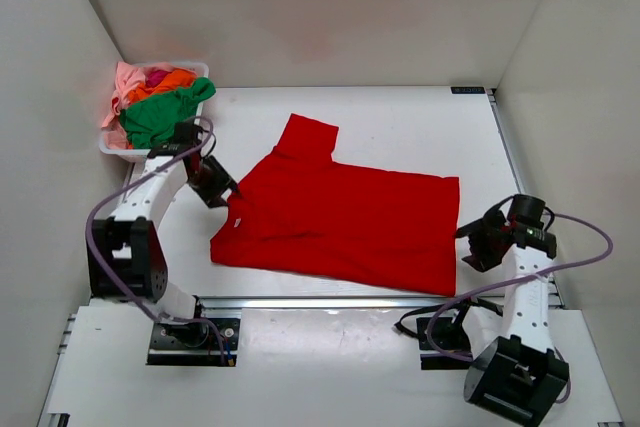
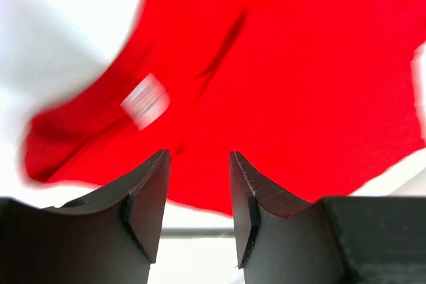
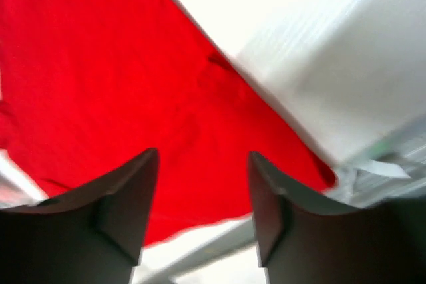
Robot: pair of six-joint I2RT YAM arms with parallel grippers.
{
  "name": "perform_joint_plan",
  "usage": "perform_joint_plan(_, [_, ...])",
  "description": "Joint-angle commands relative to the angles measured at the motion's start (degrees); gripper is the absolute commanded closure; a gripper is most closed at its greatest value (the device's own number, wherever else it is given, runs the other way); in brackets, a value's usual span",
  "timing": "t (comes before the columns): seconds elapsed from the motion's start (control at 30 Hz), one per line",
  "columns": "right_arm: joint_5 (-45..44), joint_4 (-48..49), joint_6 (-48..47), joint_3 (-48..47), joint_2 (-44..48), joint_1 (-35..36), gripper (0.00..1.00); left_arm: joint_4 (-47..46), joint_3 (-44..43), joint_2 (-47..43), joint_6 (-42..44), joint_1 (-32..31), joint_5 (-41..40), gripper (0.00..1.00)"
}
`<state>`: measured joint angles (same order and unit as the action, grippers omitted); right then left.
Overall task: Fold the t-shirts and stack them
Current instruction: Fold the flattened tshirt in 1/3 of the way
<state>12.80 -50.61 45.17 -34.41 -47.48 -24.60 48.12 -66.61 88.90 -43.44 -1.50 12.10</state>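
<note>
The bright red t-shirt (image 1: 340, 217) lies folded in half lengthwise in the middle of the table, one sleeve pointing to the far left. It also fills the left wrist view (image 2: 286, 78) and the right wrist view (image 3: 120, 84). My left gripper (image 1: 228, 193) is open and empty, just off the shirt's left edge near the collar. My right gripper (image 1: 468, 245) is open and empty, just off the shirt's right hem. Green (image 1: 160, 115), orange (image 1: 165, 82), pink (image 1: 122, 87) and magenta (image 1: 157, 75) t-shirts lie piled in a basket at the far left.
The white plastic basket (image 1: 112, 147) stands in the far left corner against the wall. White walls close in the table on the left, back and right. A metal rail (image 1: 330, 301) runs along the table's near edge.
</note>
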Motion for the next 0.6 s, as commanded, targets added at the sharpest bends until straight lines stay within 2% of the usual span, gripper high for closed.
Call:
perform_joint_plan(0.0, [-8.30, -7.47, -6.66, -4.43, -1.90, 4.46, 0.44, 8.64, 5.33, -7.41, 3.89, -1.40, -4.44, 0.48])
perform_joint_plan(0.2, [-10.95, -11.96, -11.76, -4.53, -1.47, 7.01, 0.41, 14.54, 14.39, -14.63, 6.52, -1.32, -10.07, 0.44])
perform_joint_plan(0.23, [-12.00, -12.40, -12.03, -4.70, -1.47, 7.37, 0.41, 14.90, 15.97, -15.85, 6.70, -1.84, -10.51, 0.41])
perform_joint_plan(0.3, [-12.80, -13.99, -12.99, -3.38, -1.30, 9.47, 0.44, 14.64, 18.61, -17.53, 6.70, -2.28, -11.31, 0.39])
perform_joint_plan(0.4, [-14.03, -14.26, -13.26, -3.73, -0.41, 12.11, 0.43, 13.50, 22.83, -20.26, 6.09, -2.11, -11.92, 0.39])
perform_joint_plan(0.5, [-11.32, -11.98, -15.18, -3.03, -0.77, 12.21, 0.43, 11.04, 23.11, -20.87, 5.21, -2.28, -11.31, 0.39])
perform_joint_plan(0.57, [-9.73, -10.13, -16.78, -4.17, -1.55, 11.51, 0.48, 8.41, 20.92, -20.44, 4.07, -2.54, -9.82, 0.43])
